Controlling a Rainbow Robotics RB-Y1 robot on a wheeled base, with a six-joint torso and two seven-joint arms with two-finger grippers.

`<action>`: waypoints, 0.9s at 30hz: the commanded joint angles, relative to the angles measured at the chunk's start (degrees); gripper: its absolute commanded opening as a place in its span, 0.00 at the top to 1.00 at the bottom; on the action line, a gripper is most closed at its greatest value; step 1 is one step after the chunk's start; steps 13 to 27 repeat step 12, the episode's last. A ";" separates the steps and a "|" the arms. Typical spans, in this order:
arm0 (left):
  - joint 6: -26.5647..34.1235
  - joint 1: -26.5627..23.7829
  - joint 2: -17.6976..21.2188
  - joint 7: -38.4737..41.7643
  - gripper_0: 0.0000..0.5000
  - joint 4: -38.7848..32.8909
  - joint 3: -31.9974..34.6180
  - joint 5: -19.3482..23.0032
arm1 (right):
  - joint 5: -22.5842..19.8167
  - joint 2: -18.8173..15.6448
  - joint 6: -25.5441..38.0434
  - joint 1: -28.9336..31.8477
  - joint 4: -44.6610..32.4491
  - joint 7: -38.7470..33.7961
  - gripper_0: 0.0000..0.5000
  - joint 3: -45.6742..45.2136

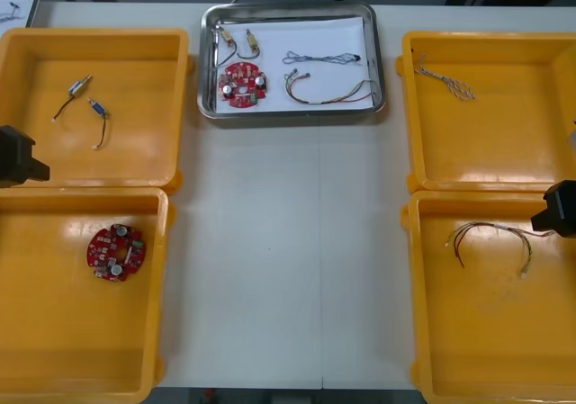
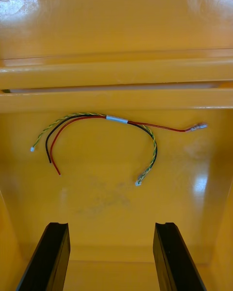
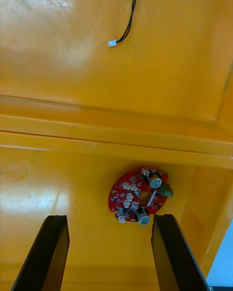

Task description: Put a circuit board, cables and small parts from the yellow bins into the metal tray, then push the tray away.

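Item: metal tray [image 1: 293, 112]. Location: far centre of worktop, between far yellow bins [image 1: 144, 148]; long axis crosswise.
Contents: round red circuit board [image 1: 241, 85], twisted blue-white cable [image 1: 320, 58], red-yellow cable [image 1: 329, 92], small metal parts [image 1: 239, 38]. Load judged complete; push outstanding.
Left gripper [image 3: 109, 252]: over near left bin [image 1: 54, 350], jaws spread, empty.
Right gripper [image 2: 111, 257]: over near right bin [image 1: 486, 341], jaws spread, empty.
Tray lies ahead and inward of both; neither clearly nearer.

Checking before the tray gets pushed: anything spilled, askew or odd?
Nothing stands out. The circuit board, cables and small metal parts lie inside the metal tray, nothing over its rim. Left hand and right hand hang open over the near yellow bins.
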 commanded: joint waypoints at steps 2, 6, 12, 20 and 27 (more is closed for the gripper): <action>0.35 0.67 2.66 -3.94 0.00 -1.79 0.89 -0.47 | 0.44 0.60 -0.43 0.86 -0.16 1.74 0.00 -1.71; 0.35 0.67 2.66 -3.94 0.00 -1.79 0.89 -0.47 | 0.44 0.60 -0.43 0.86 -0.16 1.74 0.00 -1.71; 0.35 0.67 2.66 -3.94 0.00 -1.79 0.89 -0.47 | 0.44 0.60 -0.43 0.86 -0.16 1.74 0.00 -1.71; 0.35 0.67 2.66 -3.94 0.00 -1.79 0.89 -0.47 | 0.44 0.60 -0.43 0.86 -0.16 1.74 0.00 -1.71; 0.35 0.67 2.66 -3.94 0.00 -1.79 0.89 -0.47 | 0.44 0.60 -0.43 0.86 -0.16 1.74 0.00 -1.71</action>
